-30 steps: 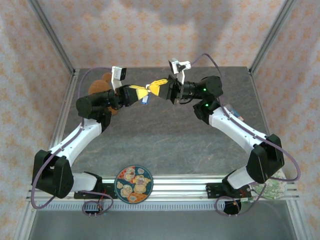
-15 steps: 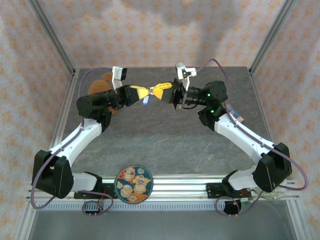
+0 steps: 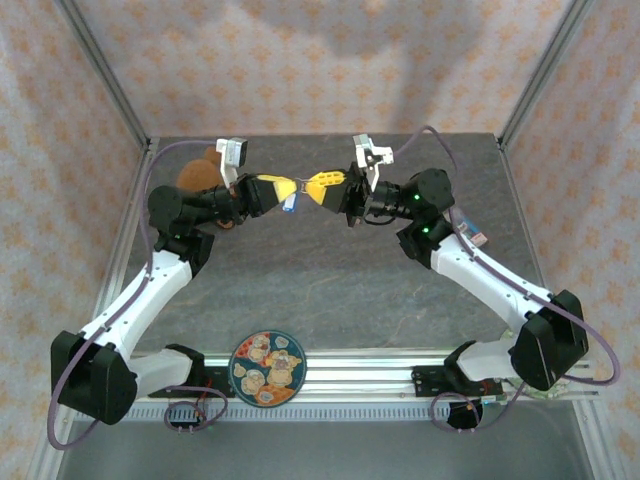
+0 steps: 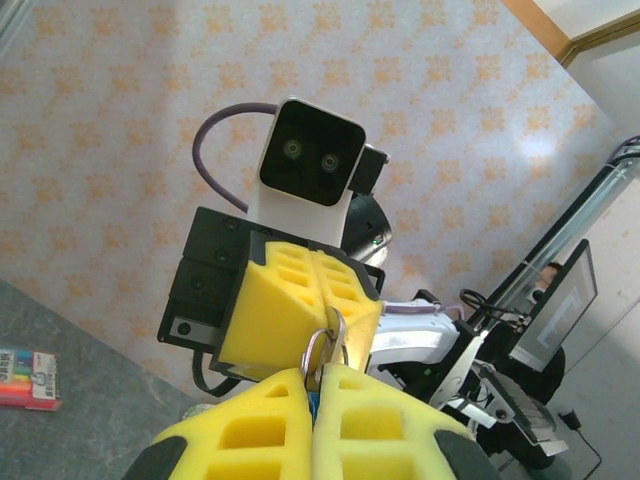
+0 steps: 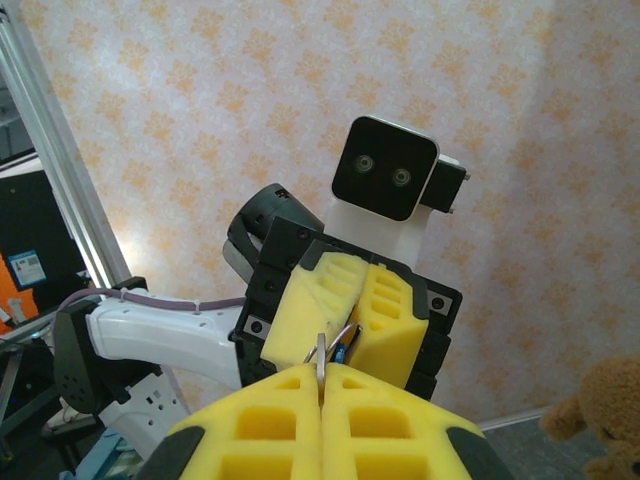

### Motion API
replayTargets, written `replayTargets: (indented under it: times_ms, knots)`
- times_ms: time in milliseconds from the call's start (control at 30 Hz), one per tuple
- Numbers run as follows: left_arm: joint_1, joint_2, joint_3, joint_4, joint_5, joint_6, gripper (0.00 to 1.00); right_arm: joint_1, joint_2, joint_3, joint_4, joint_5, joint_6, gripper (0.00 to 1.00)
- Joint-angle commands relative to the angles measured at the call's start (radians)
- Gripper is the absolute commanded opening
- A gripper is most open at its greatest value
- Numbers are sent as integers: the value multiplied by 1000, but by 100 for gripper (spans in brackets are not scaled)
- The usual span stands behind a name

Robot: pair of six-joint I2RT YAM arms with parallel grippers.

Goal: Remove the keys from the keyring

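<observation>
Top external view: both arms are lifted above the grey bench (image 3: 330, 280), and the left gripper (image 3: 290, 189) and right gripper (image 3: 312, 184) meet tip to tip over its far half. A small blue tag (image 3: 290, 204) hangs just below the point where they meet.

From the left wrist, the left gripper (image 4: 315, 378) has its yellow foam fingers pressed together. A thin silver keyring (image 4: 312, 352) loops up out of their tips and reaches into the closed fingers of the right gripper (image 4: 333, 322) facing it.

From the right wrist, the right gripper (image 5: 321, 372) is likewise squeezed closed. It pinches a flat silvery sliver that looks like one of the keys (image 5: 319, 348); how many there are cannot be told. A fine wire curve runs from it into the tips of the left gripper (image 5: 348, 322), with the blue tag (image 5: 341, 352) just beside.

Elsewhere, a brown teddy bear (image 3: 197, 170) sits behind the left arm. A round patterned plate (image 3: 267, 368) lies at the near edge, and a small colourful pack (image 3: 470, 232) lies beside the right arm.
</observation>
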Motion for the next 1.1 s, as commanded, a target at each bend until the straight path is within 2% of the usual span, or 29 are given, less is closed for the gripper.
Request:
replayTargets:
  times_ms: [0,67,100,433,633,800,933,1000,1067]
  knots:
    - [17,-25,-9,-13,-39,53,18,-5,-42,14,-32,16,-41,0]
    - [20,-33,-13,-30,-43,71,30,-8,-46,28,-79,7,-57,0]
    - [23,-39,-13,-56,-46,89,33,-9,-47,30,-97,3,-62,0]
    - [44,-119,-6,-364,-80,319,42,-25,-59,58,-222,-71,-61,0]
    - [44,-142,-35,-357,-79,327,53,-24,-39,80,-193,-122,-5,0]
    - [43,-139,-67,-230,-53,250,64,-25,-12,105,-159,-163,51,0]
    - [41,-126,-84,-104,-44,168,72,-24,-4,117,-178,-140,57,0]
    - [42,-142,-93,-144,-69,204,71,-25,-7,123,-236,-89,27,0]
    - [40,-171,-89,-271,-107,298,69,-25,-14,126,-318,-9,-14,0]
